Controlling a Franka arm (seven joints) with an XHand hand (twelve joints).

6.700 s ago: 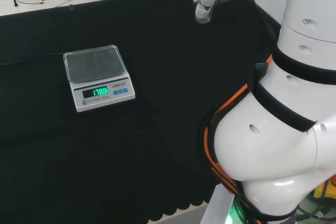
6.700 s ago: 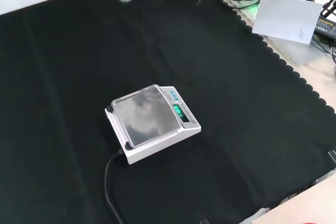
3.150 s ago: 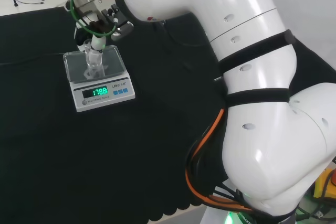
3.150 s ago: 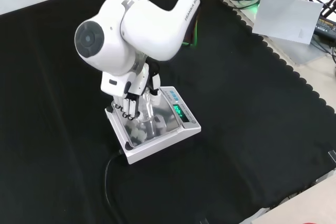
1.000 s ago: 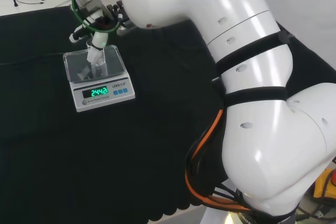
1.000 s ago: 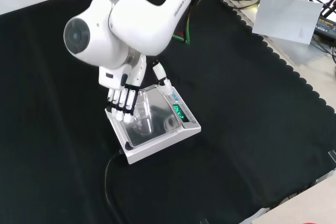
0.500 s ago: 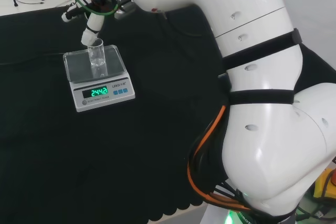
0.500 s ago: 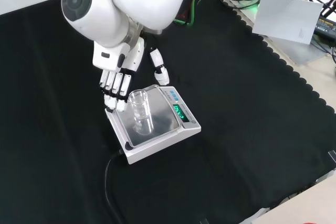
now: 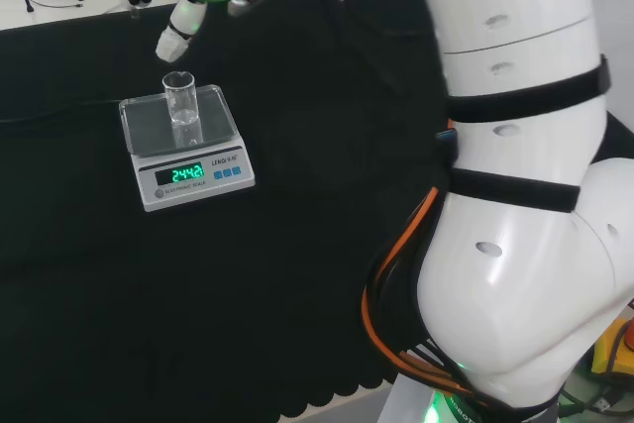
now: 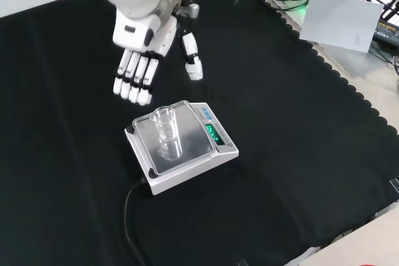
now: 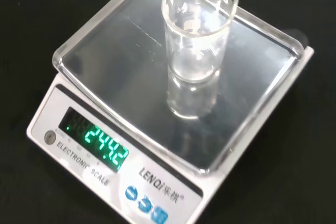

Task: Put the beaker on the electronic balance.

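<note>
The hand (image 10: 138,48) hangs in the air above the desk (image 10: 299,129), fingers straight and spread, holding nothing. One white balance (image 10: 182,147) sits on the black cloth. One clear beaker (image 10: 165,128) stands upright on its shiny metal pan, apart from the hand.

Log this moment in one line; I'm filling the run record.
beaker: upright on electronic balance pan | hand: open, above, clear of beaker | placement: done
</note>
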